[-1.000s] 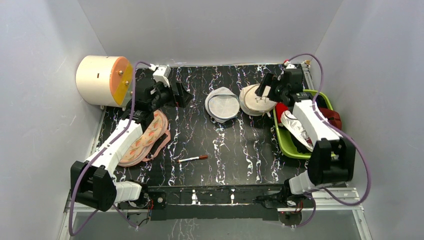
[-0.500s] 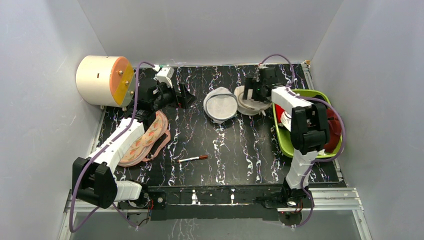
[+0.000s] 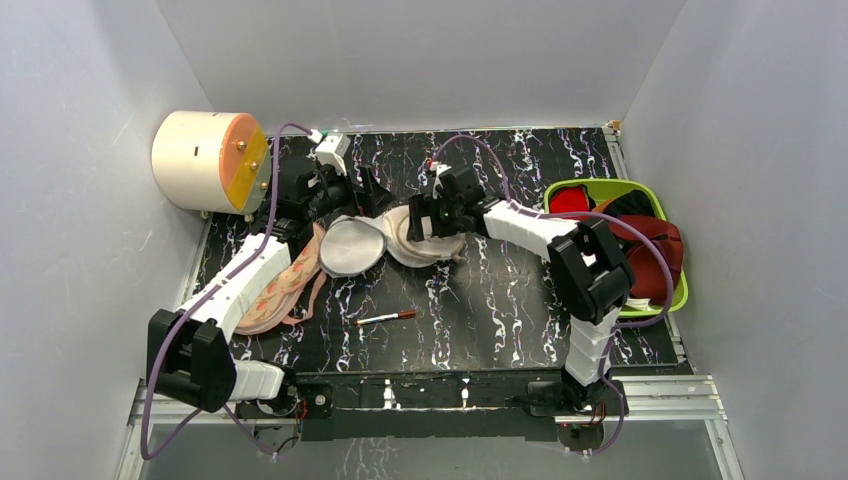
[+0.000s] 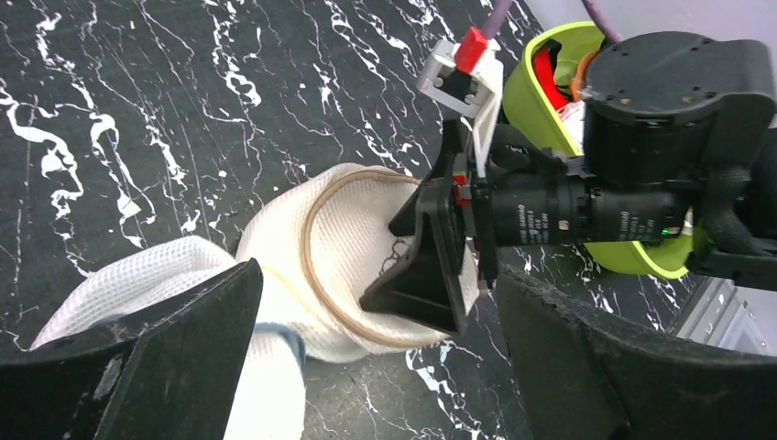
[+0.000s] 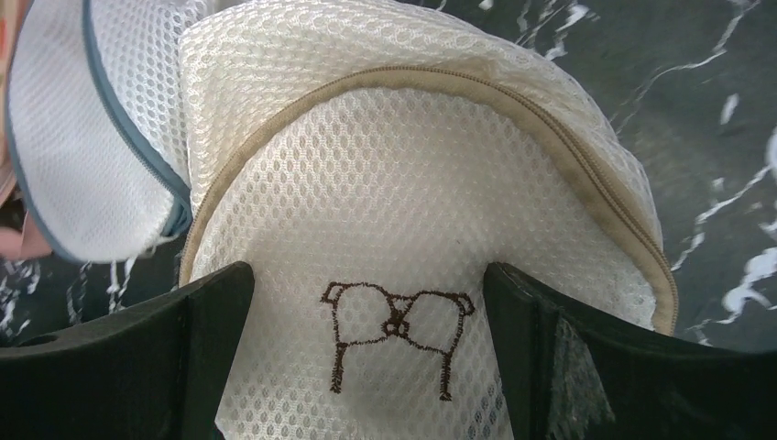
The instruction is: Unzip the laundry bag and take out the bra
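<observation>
The bag (image 3: 412, 245) lies on the tabletop (image 3: 480, 290), left of centre toward the far side, with its flat mesh face tipped up. In the right wrist view a tan zip (image 5: 586, 174) curves around the rim, and the stretch that shows is closed. A small brown embroidered mark (image 5: 394, 335) sits on the face below it. What the bag holds cannot be made out through the mesh.

The right gripper (image 3: 428, 215) is over the bag's mesh face with its fingers spread wide. They stand on either side of the marked face and pinch nothing. In the left wrist view one fingertip appears to rest on the mesh.

A grey-white pouch (image 3: 350, 245) with a blue-grey rim touches the bag's left side and overlaps its edge. The left gripper (image 3: 370, 195) is just beyond that pouch, released, with its fingers apart and nothing between them. Its camera looks toward the bag and the other arm's wrist.

Left of the pouch, a peach patterned bag lies partly under the left arm. A pen (image 3: 386, 318) lies alone nearer the arm bases. A green bin (image 3: 600, 183) holding red and dark cloth stands at the right edge, well apart from the bag. A cream cylinder (image 3: 200, 158) with an orange face stands at the far left corner.
</observation>
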Controlling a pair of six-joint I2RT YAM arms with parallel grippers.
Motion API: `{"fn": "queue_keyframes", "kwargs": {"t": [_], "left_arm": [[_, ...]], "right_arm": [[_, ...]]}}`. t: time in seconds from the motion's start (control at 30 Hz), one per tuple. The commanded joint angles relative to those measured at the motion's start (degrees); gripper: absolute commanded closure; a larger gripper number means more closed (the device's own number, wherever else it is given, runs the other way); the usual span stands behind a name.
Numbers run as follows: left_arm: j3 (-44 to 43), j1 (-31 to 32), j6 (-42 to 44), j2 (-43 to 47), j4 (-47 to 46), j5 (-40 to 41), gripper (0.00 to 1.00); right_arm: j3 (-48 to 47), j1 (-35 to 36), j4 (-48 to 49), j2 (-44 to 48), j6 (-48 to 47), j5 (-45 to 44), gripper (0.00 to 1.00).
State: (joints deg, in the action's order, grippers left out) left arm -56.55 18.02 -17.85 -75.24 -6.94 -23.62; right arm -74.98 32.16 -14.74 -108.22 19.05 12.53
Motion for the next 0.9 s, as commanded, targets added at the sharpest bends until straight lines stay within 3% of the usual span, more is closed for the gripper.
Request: {"fn": "queue_keyframes", "kwargs": {"t": [0.0,0.17,0.3,0.43,0.57,0.63,0.87], "left_arm": [[-0.33,0.39,-0.76,-0.86,-1.55,-3.2,0.02],[-0.06,1.58,-0.71,-1.49,-2.52,-5.19,0.02],[-0.62,4.59,1.37,-2.87,-1.43,-5.0,0.02],[-2.24,11.06,7.14,-5.5,2.85,0.45,0.02],[-0.28,19.76,17.98,-5.13,3.53,9.98,0.02],[2.24,22.75,25.31,-4.18,2.06,12.15,0.08],[9.1,26.66,47.37,1.17,-1.19,10.94,0.2]], "right_arm": [[2.07,0.27,-3.02,6.39,1.8,2.45,0.02],[4.23,0.24,-5.17,19.3,-0.35,-3.61,0.02],[11.75,0.26,-4.84,31.0,-1.37,-14.11,0.02],[22.49,-0.03,-1.77,41.89,-1.28,-21.48,0.02],[31.0,-0.06,0.19,51.1,0.29,-22.83,0.02],[34.12,-0.01,0.9,54.76,1.32,-22.47,0.02],[39.03,-0.02,1.4,60.93,2.91,-19.94,0.02]]}}
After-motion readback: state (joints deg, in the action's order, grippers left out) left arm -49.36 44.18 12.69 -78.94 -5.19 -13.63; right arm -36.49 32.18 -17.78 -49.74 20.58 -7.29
